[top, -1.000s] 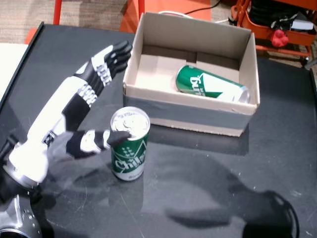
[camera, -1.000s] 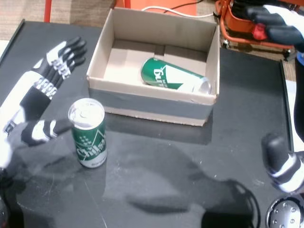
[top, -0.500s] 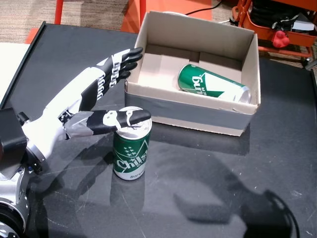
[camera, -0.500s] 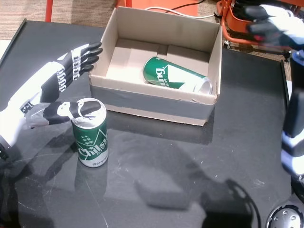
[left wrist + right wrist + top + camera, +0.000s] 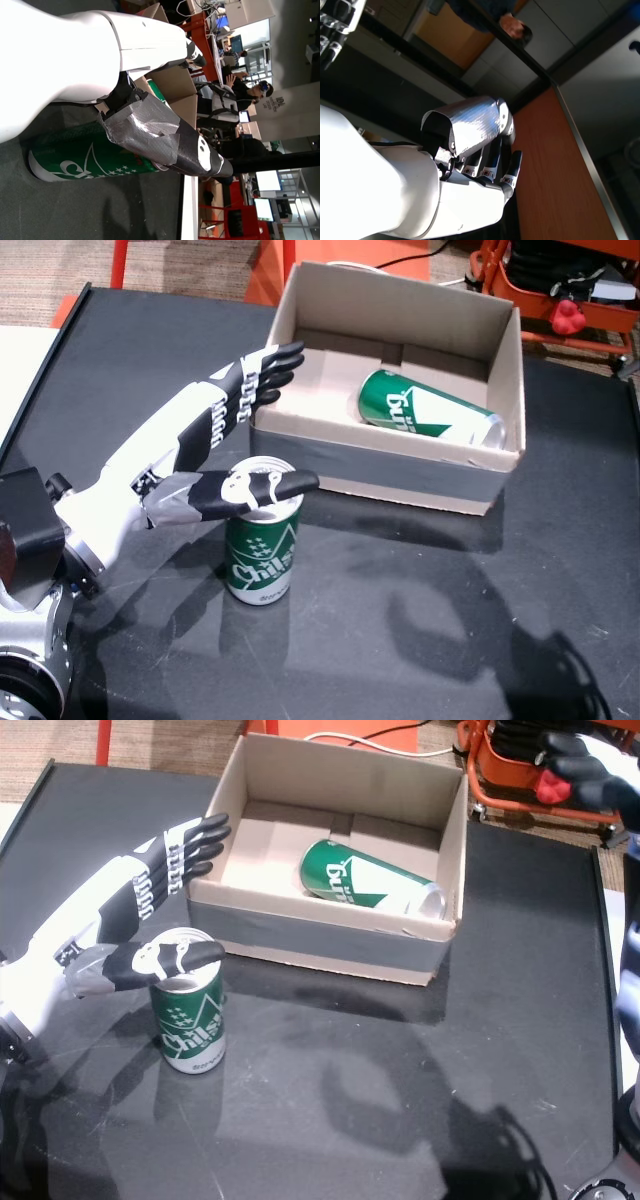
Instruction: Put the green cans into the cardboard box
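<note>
Two green cans: one upright on the table, one lying in the single cardboard box.

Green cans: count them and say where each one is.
2. One green can lies on its side inside the cardboard box; the other stands upright on the black table, under the left hand's thumb.
</note>
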{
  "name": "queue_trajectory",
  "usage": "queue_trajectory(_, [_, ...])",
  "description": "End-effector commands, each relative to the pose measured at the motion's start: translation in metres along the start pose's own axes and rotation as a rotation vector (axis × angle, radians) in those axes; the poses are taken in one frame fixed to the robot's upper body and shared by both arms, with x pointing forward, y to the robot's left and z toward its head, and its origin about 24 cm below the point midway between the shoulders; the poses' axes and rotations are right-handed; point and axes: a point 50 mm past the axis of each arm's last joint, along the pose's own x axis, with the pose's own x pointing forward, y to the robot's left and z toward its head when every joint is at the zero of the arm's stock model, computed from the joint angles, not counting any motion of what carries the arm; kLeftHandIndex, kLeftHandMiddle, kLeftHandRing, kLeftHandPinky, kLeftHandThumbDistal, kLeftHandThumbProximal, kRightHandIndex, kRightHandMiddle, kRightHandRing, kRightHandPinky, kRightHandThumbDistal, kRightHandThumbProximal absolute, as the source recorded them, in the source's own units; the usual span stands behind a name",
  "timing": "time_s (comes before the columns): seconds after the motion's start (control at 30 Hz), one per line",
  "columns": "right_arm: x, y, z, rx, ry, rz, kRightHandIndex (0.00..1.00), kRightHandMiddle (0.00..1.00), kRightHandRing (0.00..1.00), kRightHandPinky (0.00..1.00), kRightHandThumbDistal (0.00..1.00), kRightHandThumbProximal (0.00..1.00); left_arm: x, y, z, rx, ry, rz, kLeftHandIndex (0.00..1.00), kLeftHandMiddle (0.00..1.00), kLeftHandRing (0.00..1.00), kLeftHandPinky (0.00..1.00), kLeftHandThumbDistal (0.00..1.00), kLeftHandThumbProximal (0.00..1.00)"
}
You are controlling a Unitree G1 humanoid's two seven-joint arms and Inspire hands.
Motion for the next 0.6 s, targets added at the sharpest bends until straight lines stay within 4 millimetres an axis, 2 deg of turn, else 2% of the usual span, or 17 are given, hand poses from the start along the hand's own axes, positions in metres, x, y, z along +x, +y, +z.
queue_trajectory(0.0, [-0.004,-0.002,0.003,-0.043,0.02,-0.02,0.75,0.68,0.63,0.7,0.92,0.73,-0.01,-0.008,-0.01,-0.037,0.03,-0.007,1.0,1.0,1.0,1.0,1.0,0.41])
queue_trajectory(0.03, [-0.005,0.0,0.003,-0.051,0.024,-0.029,0.74,0.68,0.62,0.68,0.77,0.76,-0.01,-0.009,-0.011,-0.042,0.033,-0.005,1.0,1.0,1.0,1.0,1.0,0.41])
queue_trajectory(0.07, [-0.005,0.001,0.003,-0.054,0.021,-0.04,0.73,0.67,0.61,0.67,0.51,0.81,-0.01,-0.01,-0.012,-0.044,0.036,-0.004,1.0,1.0,1.0,1.0,1.0,0.41])
queue_trajectory(0.1, [-0.005,-0.001,0.003,-0.077,0.002,-0.013,0.74,0.7,0.67,0.83,0.72,0.8,-0.011,-0.011,-0.013,-0.048,0.04,-0.005,1.0,1.0,1.0,1.0,1.0,0.41])
queue_trajectory(0.13, [-0.003,-0.003,0.002,-0.098,-0.022,0.01,0.73,0.7,0.69,0.93,0.92,0.72,-0.011,-0.012,-0.014,-0.05,0.042,-0.006,1.0,1.0,1.0,1.0,1.0,0.41])
queue_trajectory(0.2, [-0.002,-0.006,-0.001,-0.112,-0.055,0.04,0.73,0.69,0.71,0.99,0.99,0.63,-0.012,-0.014,-0.015,-0.052,0.045,-0.009,1.0,1.0,1.0,1.0,1.0,0.42])
queue_trajectory(0.27, [-0.003,-0.008,-0.003,-0.108,-0.062,0.037,0.72,0.68,0.72,1.0,1.0,0.59,-0.013,-0.016,-0.016,-0.053,0.046,-0.011,1.0,1.0,1.0,1.0,1.0,0.42])
queue_trajectory(0.4, [-0.006,-0.012,-0.006,-0.107,-0.073,0.042,0.71,0.71,0.75,1.0,1.0,0.65,-0.015,-0.02,-0.018,-0.054,0.042,-0.001,1.0,1.0,1.0,1.0,1.0,0.42])
queue_trajectory(0.47, [-0.005,-0.014,-0.009,-0.099,-0.085,0.051,0.7,0.72,0.76,0.99,0.96,0.62,-0.014,-0.02,-0.017,-0.054,0.03,0.015,1.0,1.0,1.0,1.0,1.0,0.42])
queue_trajectory(0.5, [-0.005,-0.015,-0.011,-0.096,-0.087,0.061,0.72,0.72,0.76,0.99,0.98,0.63,-0.014,-0.02,-0.016,-0.058,0.018,0.027,1.0,1.0,1.0,1.0,1.0,0.41])
queue_trajectory(0.53, [-0.004,-0.015,-0.013,-0.102,-0.092,0.054,0.69,0.69,0.73,0.95,0.88,0.57,-0.013,-0.019,-0.015,-0.059,0.004,0.044,1.0,1.0,1.0,1.0,1.0,0.39])
queue_trajectory(0.57, [-0.003,-0.015,-0.014,-0.111,-0.097,0.049,0.67,0.68,0.72,0.94,0.85,0.57,-0.011,-0.019,-0.014,-0.062,-0.008,0.057,1.0,1.0,1.0,1.0,1.0,0.39])
